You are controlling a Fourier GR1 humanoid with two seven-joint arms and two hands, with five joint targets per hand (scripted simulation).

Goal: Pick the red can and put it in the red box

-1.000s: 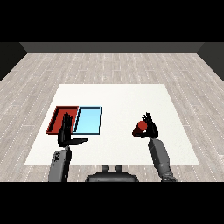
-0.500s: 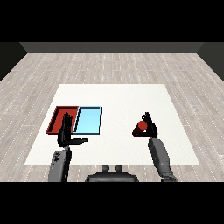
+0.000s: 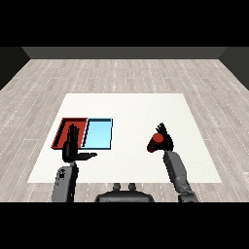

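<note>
The red can (image 3: 155,141) stands on the white table (image 3: 126,109) at the right. My right hand (image 3: 165,139) is against the can's right side, its fingers (image 3: 161,129) straight and pointing up past it; I see none of them curled round the can. The red tray (image 3: 62,132) lies at the left of the table, with the light blue tray (image 3: 98,133) beside it on its right. My left hand (image 3: 71,147) is raised in front of the red tray's near edge, open, fingers up and thumb out to the right, covering part of that tray.
A wide stretch of bare white table separates the light blue tray from the can. Wooden floor surrounds the table on all sides.
</note>
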